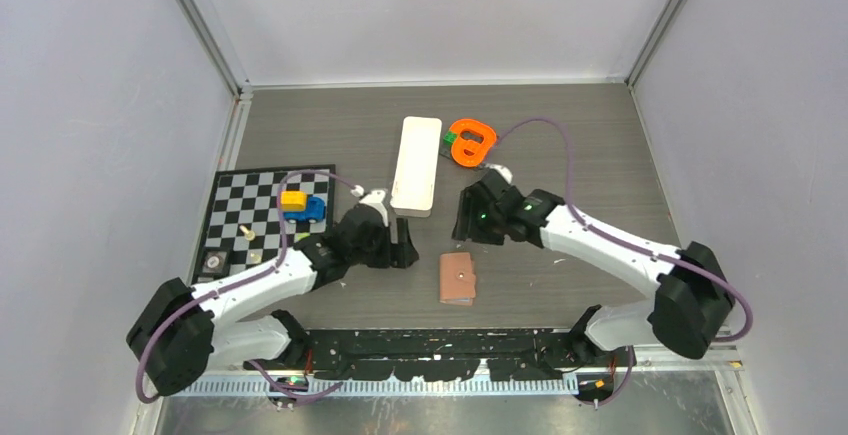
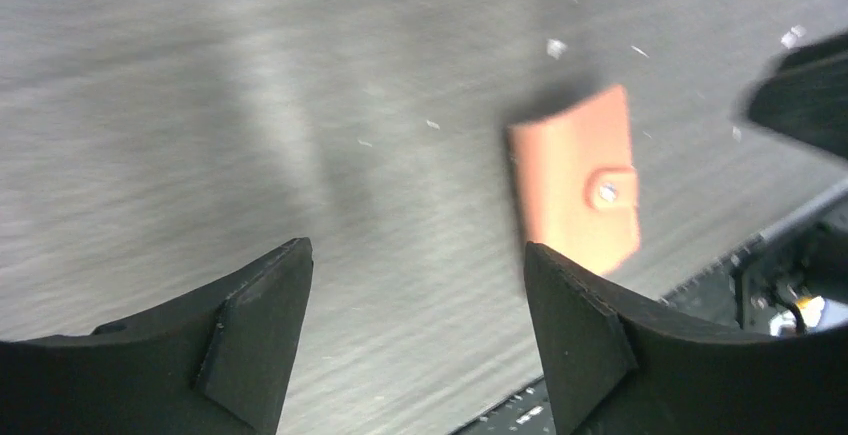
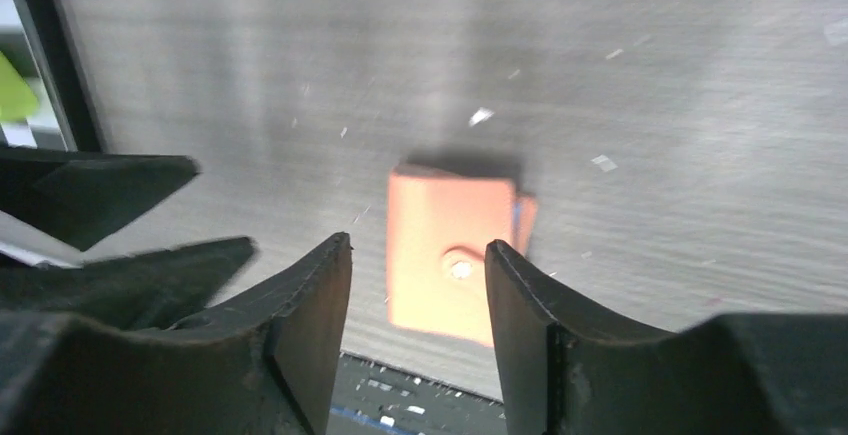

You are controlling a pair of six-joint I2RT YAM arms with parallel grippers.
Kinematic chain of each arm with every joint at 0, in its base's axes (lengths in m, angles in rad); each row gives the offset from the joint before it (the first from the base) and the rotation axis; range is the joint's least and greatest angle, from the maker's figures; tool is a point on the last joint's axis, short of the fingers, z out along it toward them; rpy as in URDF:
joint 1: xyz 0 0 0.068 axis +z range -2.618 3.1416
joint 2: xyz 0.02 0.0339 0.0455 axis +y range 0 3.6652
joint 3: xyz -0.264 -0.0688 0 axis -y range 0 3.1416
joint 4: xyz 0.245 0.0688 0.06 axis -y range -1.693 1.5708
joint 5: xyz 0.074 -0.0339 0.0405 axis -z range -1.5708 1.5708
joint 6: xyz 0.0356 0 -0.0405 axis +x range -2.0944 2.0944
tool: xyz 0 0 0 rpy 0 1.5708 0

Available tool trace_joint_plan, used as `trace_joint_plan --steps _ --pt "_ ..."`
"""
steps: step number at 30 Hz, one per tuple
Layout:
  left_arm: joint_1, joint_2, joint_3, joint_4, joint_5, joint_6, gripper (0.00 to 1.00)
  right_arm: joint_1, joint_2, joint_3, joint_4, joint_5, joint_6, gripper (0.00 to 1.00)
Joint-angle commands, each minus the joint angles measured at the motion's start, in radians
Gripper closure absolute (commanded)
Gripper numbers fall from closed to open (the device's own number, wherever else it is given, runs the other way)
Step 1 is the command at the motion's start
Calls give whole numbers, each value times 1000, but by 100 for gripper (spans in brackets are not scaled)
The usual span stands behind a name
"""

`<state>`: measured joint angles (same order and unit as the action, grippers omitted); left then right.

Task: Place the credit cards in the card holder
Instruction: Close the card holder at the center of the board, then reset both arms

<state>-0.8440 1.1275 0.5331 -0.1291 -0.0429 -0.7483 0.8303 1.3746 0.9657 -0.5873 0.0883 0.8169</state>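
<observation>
The card holder (image 1: 458, 278) is a small tan-brown folding wallet. It lies flat and folded shut on the table (image 1: 600, 155), with its round snap button (image 3: 461, 268) facing up. It sits apart from the long white tray (image 1: 416, 165), past the tray's near end and slightly to the right.

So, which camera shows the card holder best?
Top external: the card holder is whole and sharp there, though small. Left wrist shows it blurred and partly hidden; right wrist shows it larger, also blurred and partly hidden.
</observation>
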Motion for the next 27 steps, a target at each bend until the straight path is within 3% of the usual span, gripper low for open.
trace_joint_plan --steps 1,7,8,12,13,16,27 --pt "201 -6 94 -194 100 132 18 -138 -94 -66 -5 67 -88 39" --pt "460 -54 238 -391 103 206 10 -410 -298 -135 -43 193 -165 30" --pt "477 -133 336 -499 -54 245 8 -467 -468 -152 -46 307 -218 27" --pt "476 -293 401 -556 -155 278 7 -470 -687 -190 4 478 -319 27" --pt "476 -332 407 -562 -164 296 3 -471 -731 -203 16 503 -326 26" --pt "476 -439 415 -589 -195 355 0 -470 -835 -256 67 507 -344 26" --pt "476 -498 379 -625 -255 441 0 -470 -819 -239 51 502 -346 26"
